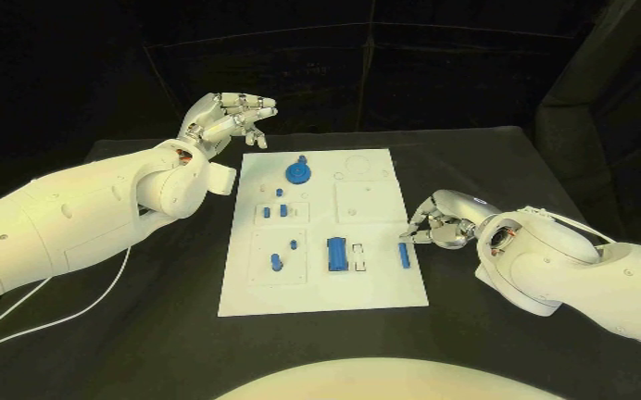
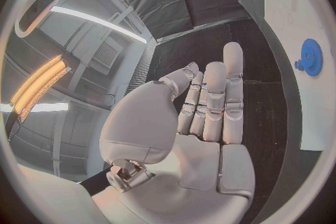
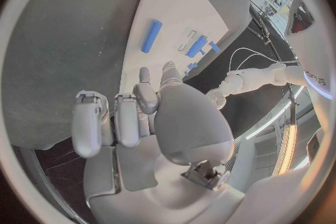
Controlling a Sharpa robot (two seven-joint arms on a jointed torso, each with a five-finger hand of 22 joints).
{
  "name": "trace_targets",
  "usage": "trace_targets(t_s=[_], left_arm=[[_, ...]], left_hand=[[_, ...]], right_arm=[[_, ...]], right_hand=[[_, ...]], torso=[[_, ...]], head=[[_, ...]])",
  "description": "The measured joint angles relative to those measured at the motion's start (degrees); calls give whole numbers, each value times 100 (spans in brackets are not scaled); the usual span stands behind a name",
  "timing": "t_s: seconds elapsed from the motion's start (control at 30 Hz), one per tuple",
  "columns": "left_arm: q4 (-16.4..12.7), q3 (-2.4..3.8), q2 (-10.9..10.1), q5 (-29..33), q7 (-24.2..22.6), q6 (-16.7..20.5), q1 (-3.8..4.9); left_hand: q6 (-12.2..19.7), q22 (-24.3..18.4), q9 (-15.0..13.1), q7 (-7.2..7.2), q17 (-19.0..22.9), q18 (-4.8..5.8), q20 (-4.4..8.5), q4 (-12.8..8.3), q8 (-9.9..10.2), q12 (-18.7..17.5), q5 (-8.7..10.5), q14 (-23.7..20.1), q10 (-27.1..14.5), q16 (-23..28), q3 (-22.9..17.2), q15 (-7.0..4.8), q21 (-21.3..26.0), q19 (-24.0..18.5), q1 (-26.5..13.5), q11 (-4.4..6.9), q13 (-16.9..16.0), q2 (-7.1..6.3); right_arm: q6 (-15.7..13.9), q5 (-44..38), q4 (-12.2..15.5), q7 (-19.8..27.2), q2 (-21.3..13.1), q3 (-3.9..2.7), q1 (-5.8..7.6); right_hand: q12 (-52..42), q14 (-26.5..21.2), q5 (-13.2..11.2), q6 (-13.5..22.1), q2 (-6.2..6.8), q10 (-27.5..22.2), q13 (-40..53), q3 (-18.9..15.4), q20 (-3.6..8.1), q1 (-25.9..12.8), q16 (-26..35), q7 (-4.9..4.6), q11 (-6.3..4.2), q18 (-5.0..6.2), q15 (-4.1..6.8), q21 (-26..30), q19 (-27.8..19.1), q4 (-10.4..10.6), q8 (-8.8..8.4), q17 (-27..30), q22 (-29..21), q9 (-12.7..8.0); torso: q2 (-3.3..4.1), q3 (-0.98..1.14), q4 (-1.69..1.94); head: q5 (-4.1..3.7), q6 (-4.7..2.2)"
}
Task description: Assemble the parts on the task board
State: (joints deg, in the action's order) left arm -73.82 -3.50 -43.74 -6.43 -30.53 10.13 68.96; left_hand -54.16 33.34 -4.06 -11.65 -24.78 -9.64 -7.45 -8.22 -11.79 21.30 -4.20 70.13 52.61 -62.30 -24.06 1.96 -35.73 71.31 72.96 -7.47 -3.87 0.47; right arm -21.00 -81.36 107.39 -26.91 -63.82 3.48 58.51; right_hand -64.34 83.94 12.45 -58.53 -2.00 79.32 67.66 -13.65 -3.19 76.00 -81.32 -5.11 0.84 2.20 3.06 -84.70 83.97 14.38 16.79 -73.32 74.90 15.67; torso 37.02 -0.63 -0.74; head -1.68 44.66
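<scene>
1. The flat white rectangular task board (image 1: pixel 381 293) lies mid-bench on the matte black bench (image 1: pixel 495 155).
2. Small blue plastic parts sit on it: a round toothed gear (image 1: pixel 298 172) near its far edge, a chunky rectangular block (image 1: pixel 337 254) toward its near edge, a slim bar (image 1: pixel 404 254) by its right edge.
3. My left hand (image 1: pixel 230 119) is raised above the bench beyond the board's far left corner, fingers loosely apart, gripping nothing.
4. My right hand (image 1: pixel 441 222) is above the board's right edge; whether its curled fingertips pinch anything, I cannot tell.
</scene>
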Motion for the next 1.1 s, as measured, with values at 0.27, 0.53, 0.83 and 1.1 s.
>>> trace_targets(t_s=[0.27,0.53,0.83,1.1], left_arm=[[-8,0,-11,0,0,-2,-1],[-8,-1,-17,0,0,-3,-4],[-6,-1,-17,0,0,-6,-6],[-3,-1,-19,0,0,-6,-6]], left_hand=[[0,1,0,0,0,0,0,0,0,0,0,0,0,0,0,0,0,0,0,0,0,0],[0,-1,0,0,-1,0,0,0,0,0,0,0,0,0,0,0,0,0,0,0,0,0],[0,-4,0,0,-1,0,0,0,0,0,0,0,0,0,0,0,0,0,0,0,0,0],[0,-3,0,0,-1,0,0,0,0,0,0,0,0,0,0,0,0,0,0,0,0,0]], right_arm=[[449,-302,-87,-253,106,3,-33],[723,-465,-127,-390,205,5,-82],[867,-557,-169,-436,345,-8,-140],[890,-727,-214,-436,510,-29,-176]], right_hand=[[0,0,-59,-81,16,0,13,-77,0,-78,0,41,0,0,0,0,0,77,-38,-15,0,0],[0,0,-59,-99,16,0,12,-86,0,-78,0,22,0,0,0,0,0,86,-38,-21,0,0],[0,0,86,-161,25,1,16,-115,0,84,0,45,-44,0,0,0,0,2,-32,-21,0,38],[29,0,108,-209,24,1,17,-107,0,299,0,58,-44,0,1,0,0,-147,-90,-20,0,43]], torso=[[0,-5,20],[-3,-6,23],[-3,-7,20],[-3,-7,23]], head=[[-30,13],[-24,35],[-34,35],[-32,41]])
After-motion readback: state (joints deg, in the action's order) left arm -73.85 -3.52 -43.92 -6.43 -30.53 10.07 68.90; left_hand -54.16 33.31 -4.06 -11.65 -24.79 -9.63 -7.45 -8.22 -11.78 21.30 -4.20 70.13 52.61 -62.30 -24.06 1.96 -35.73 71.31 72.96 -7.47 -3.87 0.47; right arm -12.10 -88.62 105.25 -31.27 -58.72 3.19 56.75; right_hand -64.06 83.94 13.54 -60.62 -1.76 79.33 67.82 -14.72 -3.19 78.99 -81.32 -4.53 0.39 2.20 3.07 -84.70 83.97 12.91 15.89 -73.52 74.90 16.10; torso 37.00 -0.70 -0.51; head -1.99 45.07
